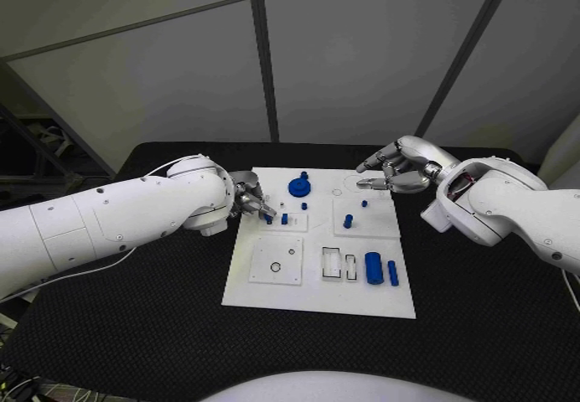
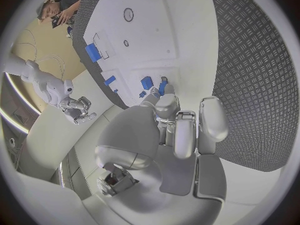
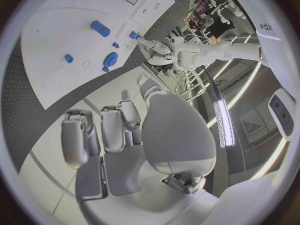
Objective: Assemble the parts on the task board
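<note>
Part half-hidden by left hand

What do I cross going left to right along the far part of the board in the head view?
left hand → blue peg at its fingertips → large blue knob → upright blue peg → right hand.

A black, diamond-textured bench fills the foreground. Behind it, toward twelve o'clock, stand pale grey wall panels split by dark vertical seams. At three o'clock the white right arm reaches in over the bench.
</note>
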